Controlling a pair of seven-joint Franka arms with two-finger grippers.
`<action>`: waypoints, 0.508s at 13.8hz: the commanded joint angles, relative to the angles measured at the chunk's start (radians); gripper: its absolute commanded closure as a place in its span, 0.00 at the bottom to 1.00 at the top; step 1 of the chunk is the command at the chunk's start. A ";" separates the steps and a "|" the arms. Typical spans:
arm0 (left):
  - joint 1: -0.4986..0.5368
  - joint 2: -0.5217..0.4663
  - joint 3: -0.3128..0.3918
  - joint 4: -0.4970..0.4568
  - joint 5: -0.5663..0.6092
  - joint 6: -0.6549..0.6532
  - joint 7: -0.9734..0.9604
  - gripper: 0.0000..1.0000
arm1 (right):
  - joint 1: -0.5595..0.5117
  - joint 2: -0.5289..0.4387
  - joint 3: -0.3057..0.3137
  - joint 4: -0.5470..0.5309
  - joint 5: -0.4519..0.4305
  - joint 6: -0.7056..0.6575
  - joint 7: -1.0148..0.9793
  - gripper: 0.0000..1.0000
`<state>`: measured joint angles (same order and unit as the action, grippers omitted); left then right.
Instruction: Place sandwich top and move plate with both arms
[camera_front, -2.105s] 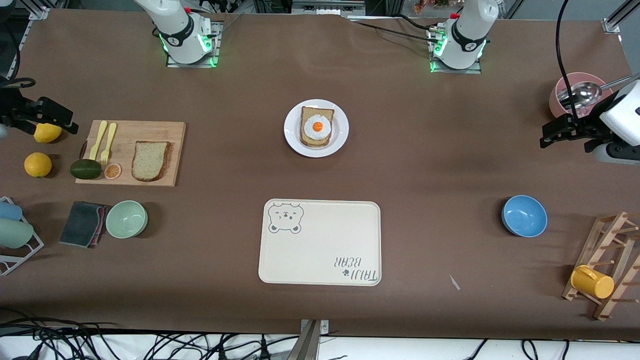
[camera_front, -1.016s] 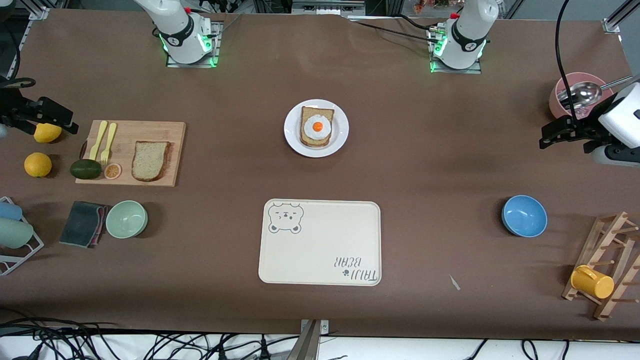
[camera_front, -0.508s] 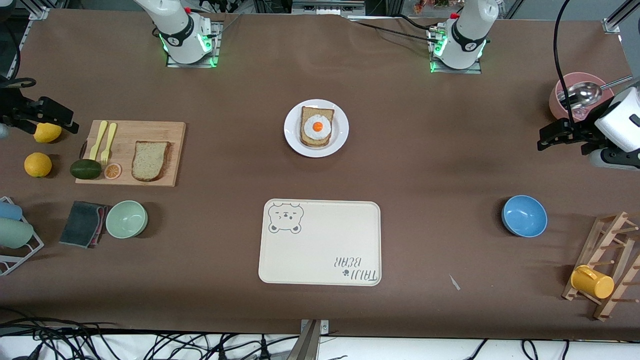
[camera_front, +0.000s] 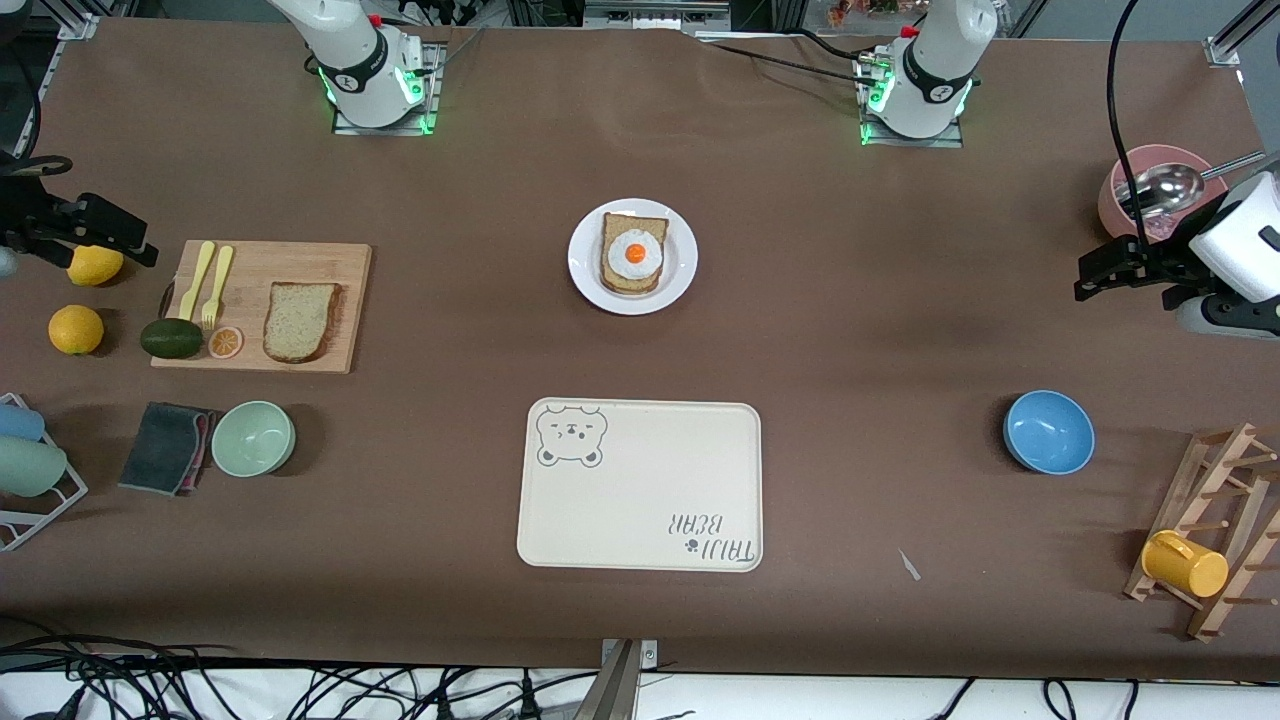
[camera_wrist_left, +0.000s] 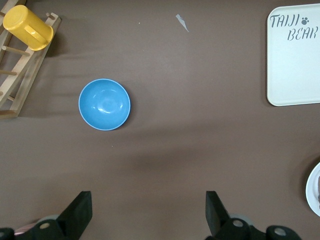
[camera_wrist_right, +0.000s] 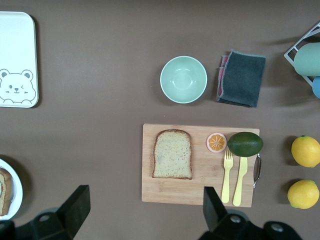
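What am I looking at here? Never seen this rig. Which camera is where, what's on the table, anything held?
Two white robot arms are bolted to a brown table. One picture looks down from across the table; the other two come from wrist cameras. The left gripper hangs near the pink bowl, the right gripper near a lemon; both are open and empty. The plain brown bread slice lies on the wooden cutting board; the small round white plate carries egg-topped bread.

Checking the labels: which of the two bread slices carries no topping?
The sandwich top, the plain slice lying on the wooden cutting board toward the right arm's end. The other slice sits on the plate under a fried egg.
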<state>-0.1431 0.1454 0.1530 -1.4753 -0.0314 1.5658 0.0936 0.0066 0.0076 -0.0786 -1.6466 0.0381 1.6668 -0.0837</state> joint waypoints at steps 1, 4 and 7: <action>-0.004 -0.004 -0.003 0.013 0.036 -0.012 0.017 0.00 | 0.003 -0.012 -0.001 -0.009 -0.004 -0.007 0.001 0.00; -0.004 -0.004 -0.003 0.013 0.036 -0.012 0.017 0.00 | 0.001 -0.012 -0.004 -0.009 -0.003 -0.012 -0.001 0.00; -0.004 -0.004 -0.003 0.013 0.036 -0.012 0.017 0.00 | -0.004 0.017 -0.007 -0.015 -0.004 -0.048 0.005 0.00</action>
<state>-0.1431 0.1454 0.1531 -1.4750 -0.0314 1.5658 0.0950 0.0058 0.0113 -0.0829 -1.6508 0.0378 1.6309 -0.0837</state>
